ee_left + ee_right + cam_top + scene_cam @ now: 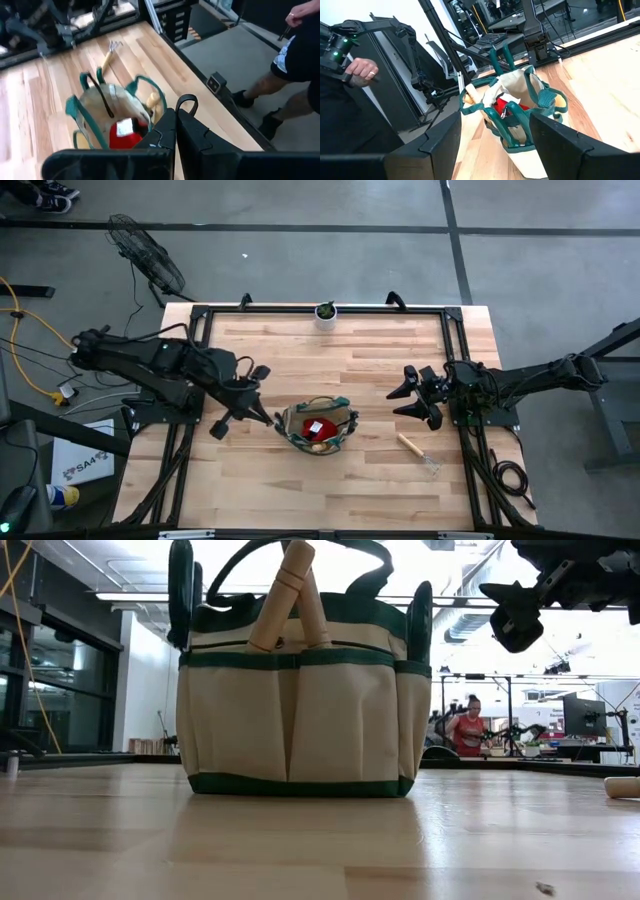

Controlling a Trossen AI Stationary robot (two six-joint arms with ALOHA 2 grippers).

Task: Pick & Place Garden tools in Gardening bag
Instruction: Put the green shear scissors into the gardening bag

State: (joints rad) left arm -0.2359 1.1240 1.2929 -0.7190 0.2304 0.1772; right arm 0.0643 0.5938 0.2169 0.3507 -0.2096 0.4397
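The tan gardening bag (317, 426) with green trim stands upright on its flat base in the middle of the table. It also fills the low view as bag (295, 690). Inside it are a red item (122, 133) and wooden tool handles (290, 590) that stick up past the rim. A wooden-handled garden fork (418, 452) lies flat on the table to the right of the bag. My left gripper (266, 417) is shut and hovers just left of the bag's rim, above it, holding nothing. My right gripper (405, 395) is open, off to the bag's right, and points at it.
A small white pot (326, 313) with a plant stands at the table's far edge. Black rails (455, 360) frame the tabletop. A person (300, 50) stands beside the table, and a hand (361, 67) shows in the right wrist view. Bare wood lies near and far of the bag.
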